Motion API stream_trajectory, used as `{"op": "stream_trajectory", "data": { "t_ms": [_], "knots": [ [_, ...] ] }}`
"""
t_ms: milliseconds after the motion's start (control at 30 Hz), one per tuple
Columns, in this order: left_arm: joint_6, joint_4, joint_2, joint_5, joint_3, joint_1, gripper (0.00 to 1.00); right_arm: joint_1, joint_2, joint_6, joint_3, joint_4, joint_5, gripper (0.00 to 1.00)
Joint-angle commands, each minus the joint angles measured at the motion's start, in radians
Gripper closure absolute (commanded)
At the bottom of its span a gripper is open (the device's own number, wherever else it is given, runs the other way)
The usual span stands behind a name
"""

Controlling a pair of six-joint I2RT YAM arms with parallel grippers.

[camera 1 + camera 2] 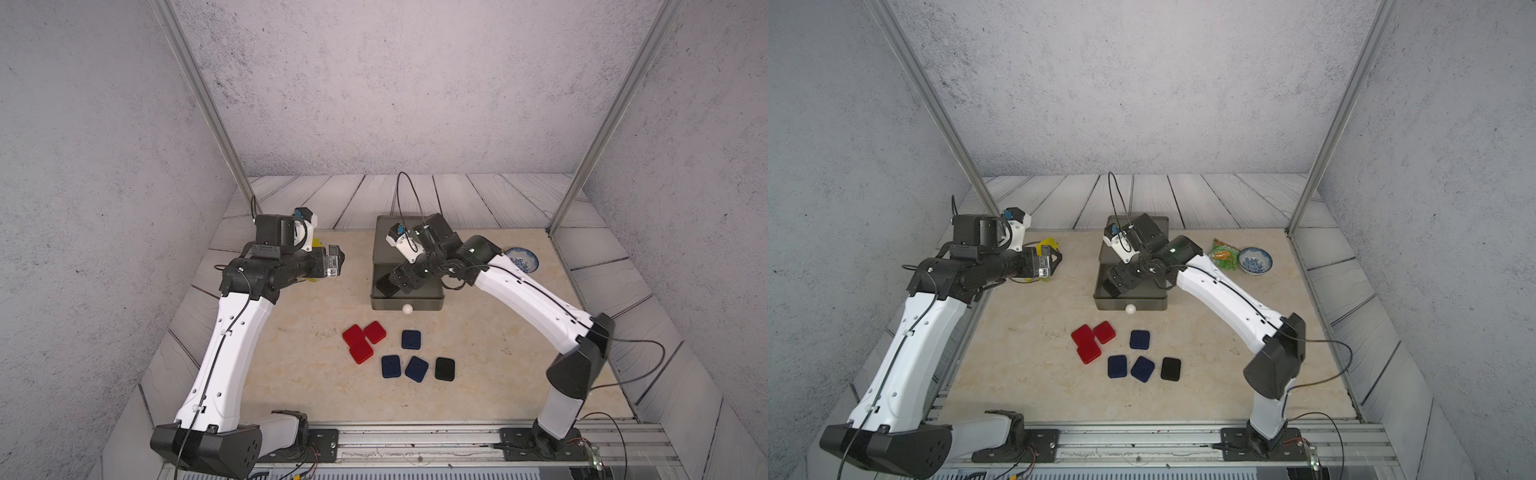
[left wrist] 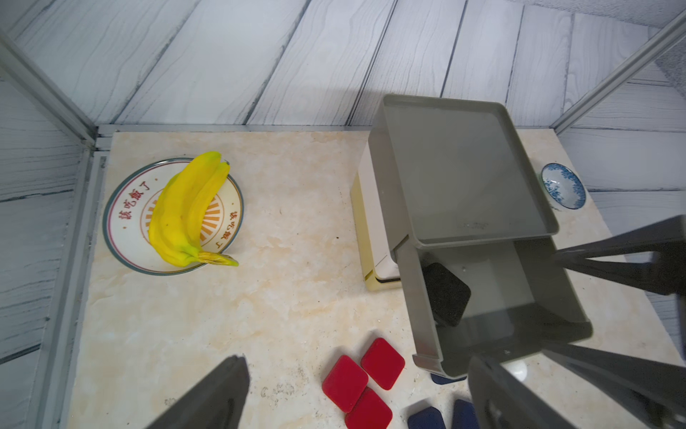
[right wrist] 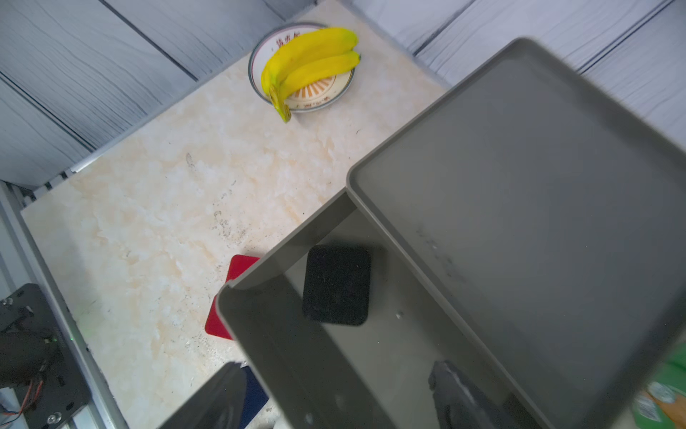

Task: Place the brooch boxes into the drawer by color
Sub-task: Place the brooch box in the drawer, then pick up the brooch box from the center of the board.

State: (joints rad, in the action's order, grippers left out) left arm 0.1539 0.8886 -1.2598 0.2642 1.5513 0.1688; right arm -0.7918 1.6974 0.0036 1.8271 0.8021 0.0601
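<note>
As seen in both top views: right gripper (image 1: pixel 387 286) at centre frame, over the pulled-out grey tier (image 1: pixel 415 305) of the drawer cabinet (image 1: pixel 384 232); left gripper (image 1: pixel 337 261) left of centre, spread wide and empty. Below centre, on the tabletop (image 1: pixel 299 374): three red brooch boxes (image 1: pixel 360 352), three navy boxes (image 1: pixel 411 339), one black box (image 1: pixel 444 369). Left wrist view: black brooch box (image 2: pixel 445 293) flat on the tier floor, right of centre. Right wrist view: fingers (image 3: pixel 219 397) parted, nothing between. Probably a withdrawal: lift straight up, clear of the tier wall, before swinging away. Beige marbled tabletop, grey plank surround (image 1: pixel 374 195), rough grey walls (image 1: pixel 374 83).
</note>
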Motion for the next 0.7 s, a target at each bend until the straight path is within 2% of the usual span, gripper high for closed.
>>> {"op": "stream_trajectory", "data": {
  "t_ms": [0,133,233,333,467,567,667],
  "knots": [
    [-0.032,0.031,0.021,0.046,0.045,0.046,0.01,0.021,-0.174,0.032,-0.156,-0.115,-0.103,0.15],
    [-0.057,0.111,0.007,-0.066,0.089,0.226,0.02,0.165,-0.378,0.122,-0.328,-0.125,-0.093,0.14],
    [-0.026,0.133,0.023,-0.136,0.071,0.384,0.03,0.286,-0.493,0.152,-0.389,-0.085,-0.091,0.13],
    [0.037,0.115,0.032,-0.234,0.020,0.575,0.03,0.375,-0.554,0.152,-0.402,-0.038,-0.099,0.12],
    [0.134,0.096,-0.047,-0.352,-0.037,0.811,0.04,0.441,-0.573,0.153,-0.406,-0.014,-0.091,0.11],
    [0.222,0.065,-0.149,-0.404,-0.071,0.910,0.05,0.471,-0.580,0.170,-0.425,-0.031,-0.061,0.11],
    [0.290,0.018,-0.247,-0.429,-0.092,0.950,0.05,0.480,-0.586,0.181,-0.444,-0.043,-0.045,0.11]
  ]
}}
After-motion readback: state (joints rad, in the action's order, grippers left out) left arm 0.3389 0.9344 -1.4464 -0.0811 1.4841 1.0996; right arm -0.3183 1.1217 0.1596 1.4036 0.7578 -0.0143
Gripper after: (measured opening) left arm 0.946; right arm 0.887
